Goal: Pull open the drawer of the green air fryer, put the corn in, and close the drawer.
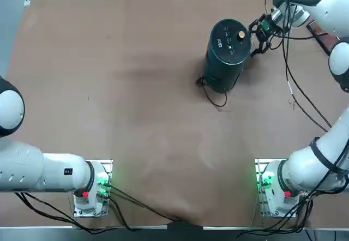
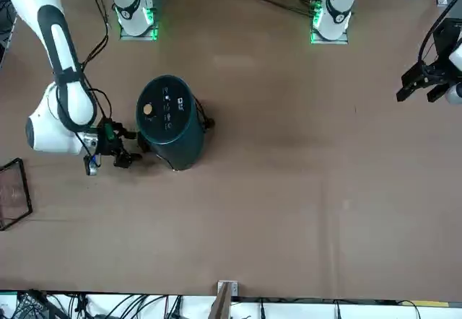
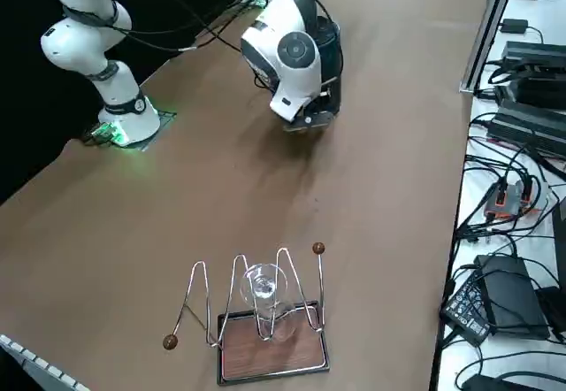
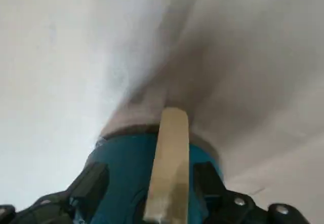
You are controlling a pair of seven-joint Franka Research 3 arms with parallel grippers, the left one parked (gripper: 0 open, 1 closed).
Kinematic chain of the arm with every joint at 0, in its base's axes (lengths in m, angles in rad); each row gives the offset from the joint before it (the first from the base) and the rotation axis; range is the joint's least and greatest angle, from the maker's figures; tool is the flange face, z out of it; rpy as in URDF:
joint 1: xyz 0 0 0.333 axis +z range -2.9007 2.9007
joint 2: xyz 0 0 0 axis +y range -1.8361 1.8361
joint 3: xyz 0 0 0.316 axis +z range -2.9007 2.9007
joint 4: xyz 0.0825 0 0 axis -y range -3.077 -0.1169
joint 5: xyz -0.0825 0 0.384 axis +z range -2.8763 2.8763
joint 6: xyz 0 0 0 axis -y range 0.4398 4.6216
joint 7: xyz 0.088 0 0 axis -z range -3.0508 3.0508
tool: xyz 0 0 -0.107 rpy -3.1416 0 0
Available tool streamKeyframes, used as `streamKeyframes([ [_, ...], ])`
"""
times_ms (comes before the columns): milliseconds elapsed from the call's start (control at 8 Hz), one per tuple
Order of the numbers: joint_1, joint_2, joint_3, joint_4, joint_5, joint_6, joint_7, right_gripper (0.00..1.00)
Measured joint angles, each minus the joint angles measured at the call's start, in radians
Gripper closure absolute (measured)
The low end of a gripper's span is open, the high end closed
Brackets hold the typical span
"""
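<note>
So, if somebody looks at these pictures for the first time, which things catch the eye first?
First, the green air fryer, a tall dark cylinder standing upright on the far right part of the brown table. Next, the right gripper right beside it at handle height, jaws open either side of the pale drawer handle. A wire glass rack stands apart, near the table's edge.

Green air fryer (image 1: pixel 227 55): smooth dark shell, soft sheen, plastic by the look; small gold knob (image 1: pixel 241 34) on flat top, metallic shine. Handle (image 4: pixel 169 165) pale tan, matt, wood-like, standing between the spread fingers of the right gripper (image 1: pixel 260 35), black matt plastic. Power cord (image 1: pixel 212 95): black, rubbery. Table (image 1: pixel 136 115): brown, matt, faintly scuffed. Right arm casing (image 2: pixel 52 128): glossy white plastic. Near right edge: thin bright wire rack (image 3: pixel 256 298) on reddish wood-look base, clear glass (image 3: pixel 263 289) within.
</note>
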Motion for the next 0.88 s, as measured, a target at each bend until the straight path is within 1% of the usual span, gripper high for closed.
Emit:
streamKeyframes([
  [250,-0.012,-0.076,-0.004,0.008,-0.096,-0.039,-0.011,0.0],
  [375,-0.016,-0.125,-0.004,0.011,-0.149,-0.064,-0.045,0.0],
  [625,-0.017,-0.224,-0.004,0.021,-0.235,-0.089,-0.192,0.0],
  [875,-0.025,-0.291,-0.005,0.069,-0.344,-0.15,-0.377,0.0],
])
